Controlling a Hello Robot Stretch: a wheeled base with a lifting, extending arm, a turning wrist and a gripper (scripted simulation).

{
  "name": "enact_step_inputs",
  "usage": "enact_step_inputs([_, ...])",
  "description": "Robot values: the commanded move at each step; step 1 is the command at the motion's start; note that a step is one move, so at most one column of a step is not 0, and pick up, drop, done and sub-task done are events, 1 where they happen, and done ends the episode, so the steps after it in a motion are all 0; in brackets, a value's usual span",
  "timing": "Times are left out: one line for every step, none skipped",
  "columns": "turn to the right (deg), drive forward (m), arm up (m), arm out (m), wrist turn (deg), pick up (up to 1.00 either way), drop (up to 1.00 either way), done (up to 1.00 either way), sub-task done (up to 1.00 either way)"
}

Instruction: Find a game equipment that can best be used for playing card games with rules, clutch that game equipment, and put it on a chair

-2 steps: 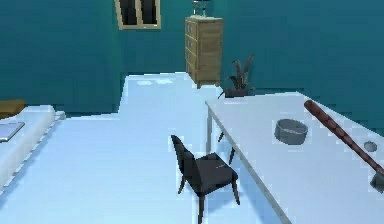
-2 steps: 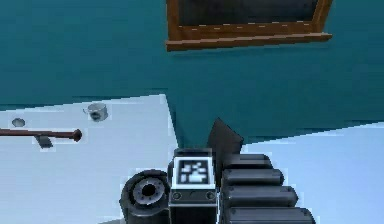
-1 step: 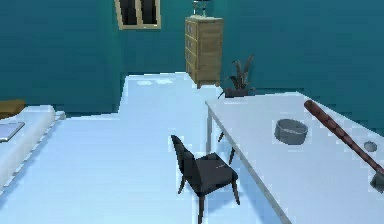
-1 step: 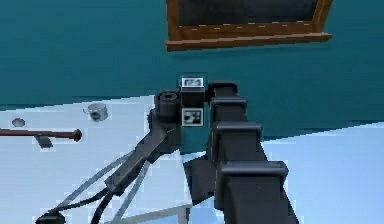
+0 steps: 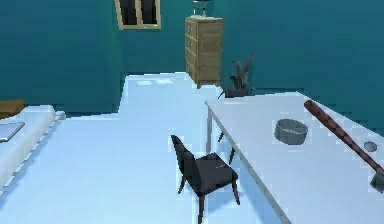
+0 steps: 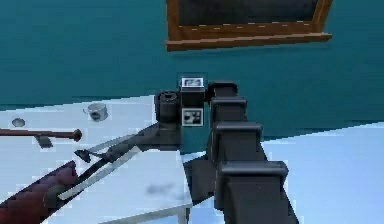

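A dark chair (image 5: 205, 172) stands on the pale floor beside the white table (image 5: 255, 125). On that table lie a grey bowl (image 5: 290, 130), a long dark-red bat (image 5: 340, 132) and a small pale thing (image 5: 371, 146) near the forward view's right edge. In the arm side view the arm (image 6: 240, 160) reaches up from the bottom. The gripper (image 6: 88, 155) stretches left over the table (image 6: 130, 105), near the bat (image 6: 40, 133), a small grey thing (image 6: 45, 141) and a white mug. I cannot tell whether it holds anything.
A wooden dresser (image 5: 203, 48) stands against the teal back wall, with a dark plant-like thing (image 5: 240, 78) by the table's far corner. A bed (image 5: 20, 135) lies at the forward view's left. A dark-red shape (image 6: 45, 188) sits low left in the arm side view, under a wood-framed window (image 6: 250, 35).
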Motion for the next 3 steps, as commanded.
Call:
enact_step_inputs([0.0,0.00,-0.46,0.00,0.0,0.00,0.00,0.00,0.00])
enact_step_inputs([0.0,0.00,-0.32,0.00,0.0,0.00,0.00,0.00,0.00])
enact_step_inputs([0.0,0.00,0.00,0.00,0.0,0.00,1.00,0.00,0.00])
